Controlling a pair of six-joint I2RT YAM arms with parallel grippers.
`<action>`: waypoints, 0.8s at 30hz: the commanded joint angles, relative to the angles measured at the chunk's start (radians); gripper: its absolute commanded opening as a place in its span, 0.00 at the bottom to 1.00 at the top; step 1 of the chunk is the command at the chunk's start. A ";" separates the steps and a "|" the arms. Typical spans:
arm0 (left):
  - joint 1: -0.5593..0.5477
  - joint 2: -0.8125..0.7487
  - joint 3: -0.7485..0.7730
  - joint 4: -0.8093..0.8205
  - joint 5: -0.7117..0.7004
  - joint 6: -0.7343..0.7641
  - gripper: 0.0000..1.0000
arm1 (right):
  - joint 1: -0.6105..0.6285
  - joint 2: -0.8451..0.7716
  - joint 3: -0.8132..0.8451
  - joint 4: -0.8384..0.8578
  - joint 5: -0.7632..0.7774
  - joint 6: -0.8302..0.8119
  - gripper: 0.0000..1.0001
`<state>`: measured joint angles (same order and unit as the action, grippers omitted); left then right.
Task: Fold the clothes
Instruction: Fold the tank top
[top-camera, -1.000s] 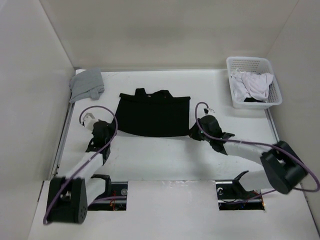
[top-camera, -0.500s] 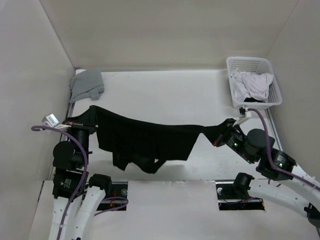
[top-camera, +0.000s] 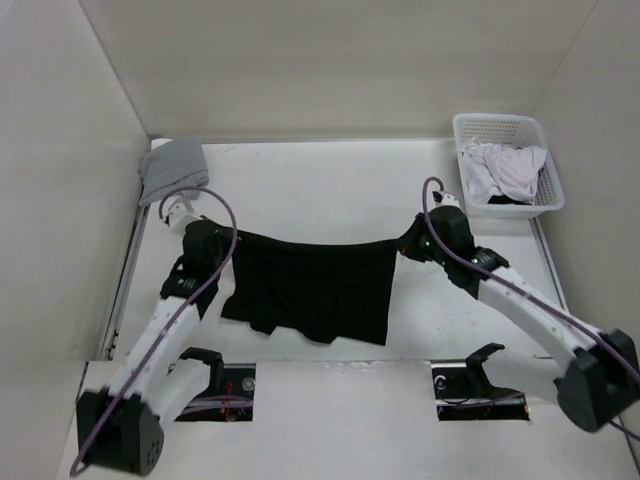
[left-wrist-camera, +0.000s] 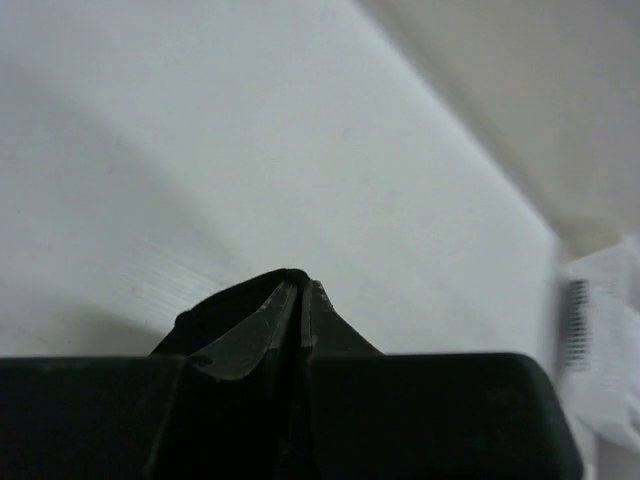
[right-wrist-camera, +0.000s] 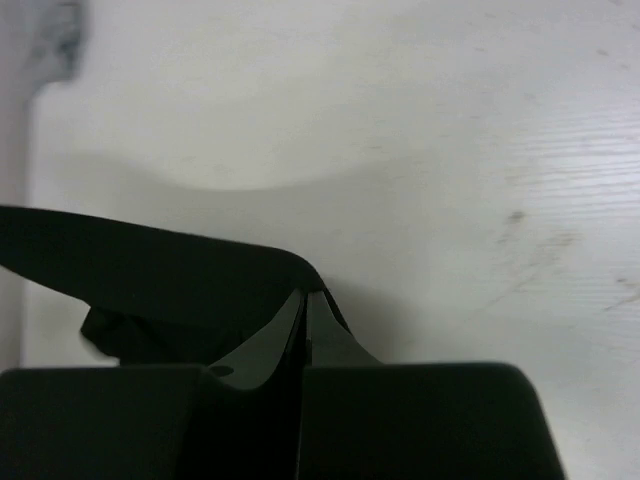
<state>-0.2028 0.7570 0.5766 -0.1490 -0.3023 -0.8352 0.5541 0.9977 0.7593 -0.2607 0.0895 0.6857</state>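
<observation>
The black tank top (top-camera: 315, 285) hangs stretched between my two grippers above the table, its upper edge taut and its lower part drooping toward the near edge. My left gripper (top-camera: 213, 238) is shut on its left corner, and black cloth (left-wrist-camera: 215, 310) wraps the closed fingertips in the left wrist view. My right gripper (top-camera: 412, 242) is shut on the right corner; the right wrist view shows the cloth (right-wrist-camera: 150, 275) running off to the left from the closed tips. A grey garment (top-camera: 172, 167) lies at the back left. A white garment (top-camera: 505, 172) fills the basket.
The white plastic basket (top-camera: 500, 124) stands at the back right corner, with something dark under the white garment. Side walls close in the table on the left, the right and the back. Two cut-outs with cables sit at the near edge by the arm bases.
The top was lying flat a second ago, was then lifted and stretched wide, and now both grippers have come down, holding it lower over the table's middle.
</observation>
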 joint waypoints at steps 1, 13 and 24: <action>0.018 0.212 -0.021 0.270 -0.001 -0.022 0.01 | -0.102 0.158 0.004 0.234 -0.166 -0.012 0.00; 0.043 0.547 0.132 0.453 0.015 -0.067 0.01 | -0.227 0.405 0.213 0.244 -0.182 -0.061 0.01; 0.052 0.024 -0.233 0.243 0.078 -0.079 0.03 | -0.147 0.079 -0.173 0.256 -0.134 0.011 0.01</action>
<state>-0.1612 0.8822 0.3862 0.1650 -0.2497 -0.9062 0.3767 1.1492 0.6281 -0.0303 -0.0746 0.6704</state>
